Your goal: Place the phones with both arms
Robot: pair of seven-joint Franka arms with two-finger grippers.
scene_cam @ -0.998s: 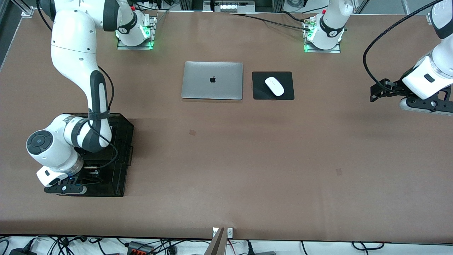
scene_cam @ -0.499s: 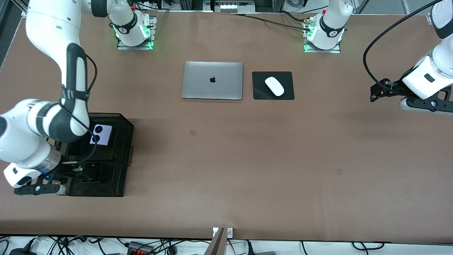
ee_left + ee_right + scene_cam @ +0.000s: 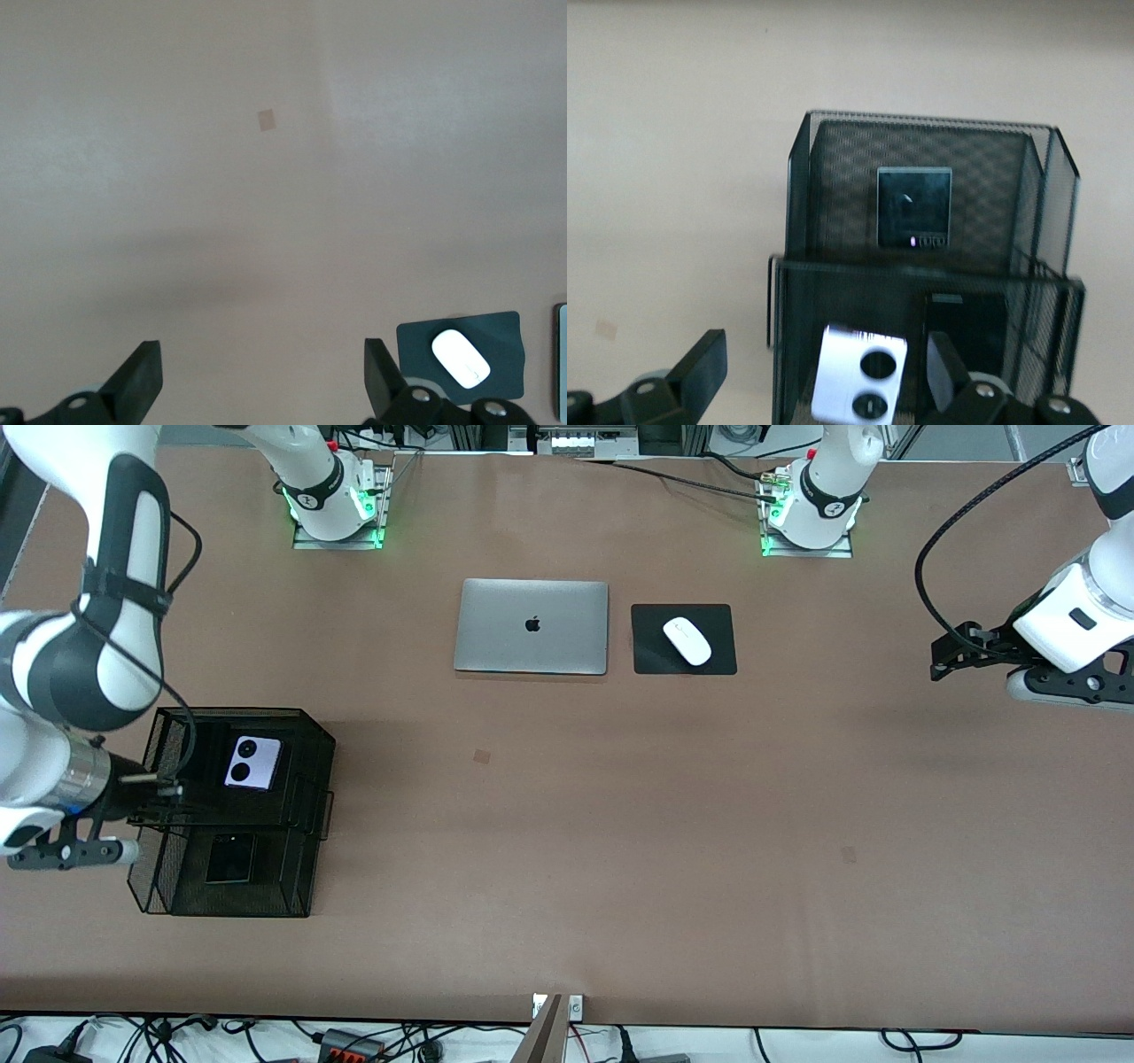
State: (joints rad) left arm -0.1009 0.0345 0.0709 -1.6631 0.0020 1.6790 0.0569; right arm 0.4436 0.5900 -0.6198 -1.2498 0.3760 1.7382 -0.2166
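A brown tabletop (image 3: 620,824) carries four things directly — a closed silver laptop (image 3: 532,626) between the two arm bases, a black mouse pad (image 3: 656,657) just beside it toward the left arm's end, a black mesh rack (image 3: 306,824) nearer the front camera toward the right arm's end, and the bases themselves. A white mouse (image 3: 687,640) rests on the pad.

I see even, bright overhead light on the brown table (image 3: 620,824), with a soft shadow band across it at mid-height and a darker shadow at 3 o'clock of the black mesh organizer (image 3: 301,731). Green base lamps glow at 11 and 1 o'clock. The right wrist view is soft, organizer mesh (image 3: 921,159) slightly blurred; the left wrist view looks pale, washed.
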